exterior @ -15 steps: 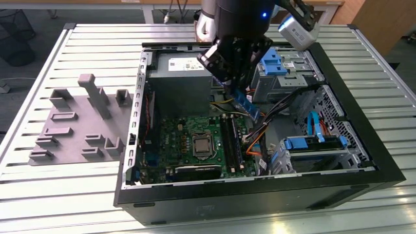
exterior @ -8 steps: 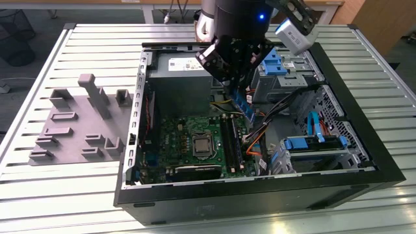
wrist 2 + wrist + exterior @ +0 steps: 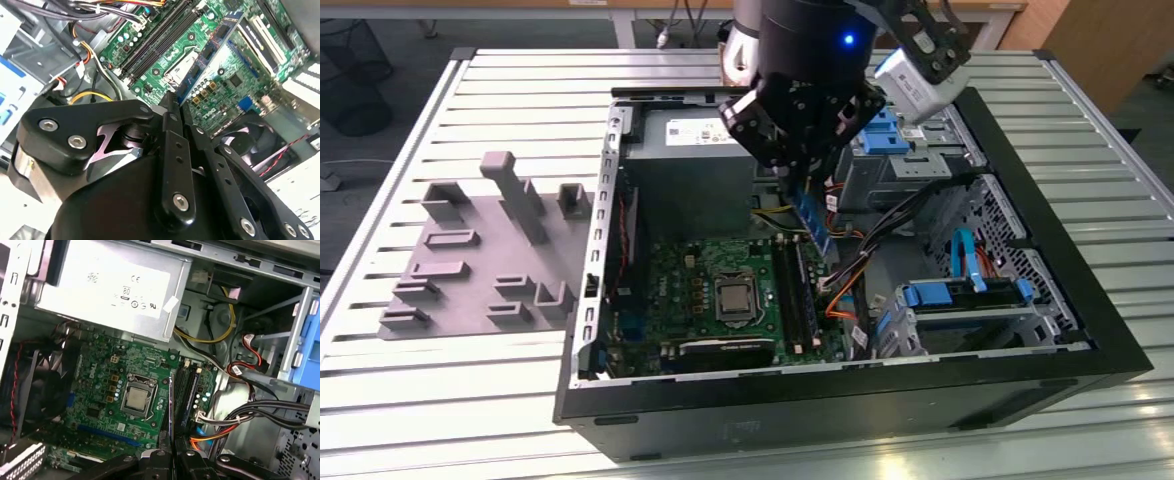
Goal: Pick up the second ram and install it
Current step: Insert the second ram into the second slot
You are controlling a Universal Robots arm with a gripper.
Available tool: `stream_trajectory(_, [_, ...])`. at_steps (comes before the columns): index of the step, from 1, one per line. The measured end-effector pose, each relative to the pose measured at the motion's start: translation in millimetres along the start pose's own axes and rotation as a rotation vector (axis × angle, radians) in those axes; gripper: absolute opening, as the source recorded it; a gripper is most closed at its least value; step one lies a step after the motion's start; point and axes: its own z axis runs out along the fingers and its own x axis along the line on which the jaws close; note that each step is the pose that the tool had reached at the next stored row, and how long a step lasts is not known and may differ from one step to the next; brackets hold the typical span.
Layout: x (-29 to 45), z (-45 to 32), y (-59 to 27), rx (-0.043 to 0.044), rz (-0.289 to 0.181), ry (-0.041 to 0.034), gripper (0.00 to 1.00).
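Here the tool (image 3: 809, 170) is clamped on the second ram (image 3: 815, 215), held on edge and lengthwise over the open computer case (image 3: 1067, 330) — lined up with the black slots (image 3: 795, 290) on the green board (image 3: 687, 285), not yet seated.

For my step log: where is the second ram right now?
In the exterior view the second ram hangs edge-down in the gripper, inside the open computer case, just above the motherboard's memory slots.

It looked like a lab or workshop: an open computer case (image 3: 854, 400) sat on a slatted metal bench (image 3: 454, 400), with wooden desks (image 3: 654, 12) behind its far edge.
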Motion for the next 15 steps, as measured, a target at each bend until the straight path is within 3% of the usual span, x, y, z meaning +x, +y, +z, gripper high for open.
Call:
stream_trajectory(8, [-0.1, 2.7, 0.2, 0.0021, 0.115, 0.0035, 0.14])
stream_trajectory(15, [-0.9, 5.4, 0.2, 0.0081, 0.185, 0.0026, 0.14])
